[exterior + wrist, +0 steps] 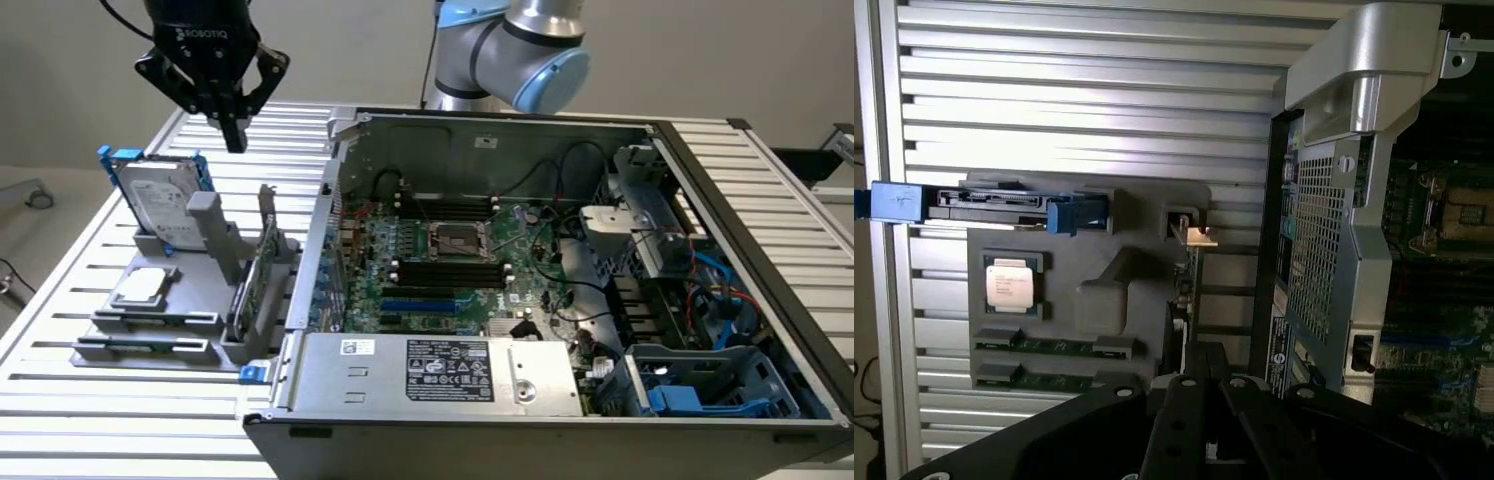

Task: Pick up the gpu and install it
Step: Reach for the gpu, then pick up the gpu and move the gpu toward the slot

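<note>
Robot arm's black gripper (235,135), fingers pressed together and empty, hovers over the slatted counter (80,420) above the gpu (254,290), which stands on edge in a gray holder (147,330) beside the open computer case (534,440), not yet picked; grasping it likely needs parted fingers straddling its thin top edge.

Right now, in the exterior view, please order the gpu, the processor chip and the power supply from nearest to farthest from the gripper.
From the gripper:
1. gpu, upright in the grey holder, beside the computer case.
2. processor chip, flat on the holder, toward the exterior view's left.
3. power supply, inside the case, along its near wall.
</note>
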Controlling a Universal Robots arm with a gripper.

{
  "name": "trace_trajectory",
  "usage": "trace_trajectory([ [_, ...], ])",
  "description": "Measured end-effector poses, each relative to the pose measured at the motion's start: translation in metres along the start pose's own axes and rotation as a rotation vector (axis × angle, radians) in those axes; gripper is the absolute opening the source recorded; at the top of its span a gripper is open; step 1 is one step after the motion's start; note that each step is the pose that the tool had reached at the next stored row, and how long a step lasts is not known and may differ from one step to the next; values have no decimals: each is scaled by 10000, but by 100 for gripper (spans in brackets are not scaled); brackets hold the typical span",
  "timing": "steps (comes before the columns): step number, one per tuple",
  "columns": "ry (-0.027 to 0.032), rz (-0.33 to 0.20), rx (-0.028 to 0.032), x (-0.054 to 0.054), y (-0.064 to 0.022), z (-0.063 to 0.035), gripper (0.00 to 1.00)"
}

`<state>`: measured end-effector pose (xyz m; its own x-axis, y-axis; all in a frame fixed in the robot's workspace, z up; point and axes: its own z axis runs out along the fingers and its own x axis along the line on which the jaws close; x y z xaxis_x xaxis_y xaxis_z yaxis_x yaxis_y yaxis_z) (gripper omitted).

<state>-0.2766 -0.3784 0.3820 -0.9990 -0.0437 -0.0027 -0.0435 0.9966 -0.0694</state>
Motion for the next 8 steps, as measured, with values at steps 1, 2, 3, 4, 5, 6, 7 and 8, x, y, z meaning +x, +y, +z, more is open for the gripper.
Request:
trace_trajectory([
  [1,0,0,0,0,0,0,11],
  [2,-1,0,0,0,0,0,11],
  [3,0,0,0,0,0,0,11],
  [4,0,1,0,1,0,0,11],
  [5,-1,1,0,0,0,0,11],
  [6,0,0,0,0,0,0,11],
  [7,-1,0,0,1,0,0,11],
  [8,0,0,0,0,0,0,11],
])
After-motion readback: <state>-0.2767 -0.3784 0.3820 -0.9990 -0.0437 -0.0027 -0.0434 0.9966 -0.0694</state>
